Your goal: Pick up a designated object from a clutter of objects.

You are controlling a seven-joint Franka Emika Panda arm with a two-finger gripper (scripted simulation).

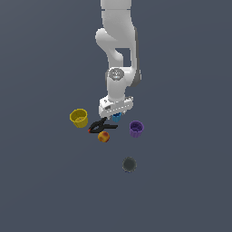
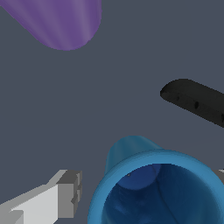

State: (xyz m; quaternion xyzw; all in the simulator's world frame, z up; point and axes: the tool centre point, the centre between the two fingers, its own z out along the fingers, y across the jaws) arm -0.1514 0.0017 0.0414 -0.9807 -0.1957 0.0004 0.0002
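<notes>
The small blue ribbed cup (image 1: 117,118) stands upright directly under my gripper (image 1: 116,114). In the wrist view the blue cup (image 2: 153,183) sits between the two fingers of my gripper (image 2: 148,186), its open mouth facing the camera. One grey finger (image 2: 68,194) stands beside the cup's rim with a small gap. The other finger barely shows at the frame edge. The jaws are open around the cup.
A black clamp (image 1: 102,125) lies just beside the blue cup, towards the exterior view's left; it also shows in the wrist view (image 2: 197,103). An orange-red ball (image 1: 103,137), a yellow cup (image 1: 79,118), a purple cup (image 1: 136,128) (image 2: 61,22) and a dark grey round object (image 1: 129,164) lie around.
</notes>
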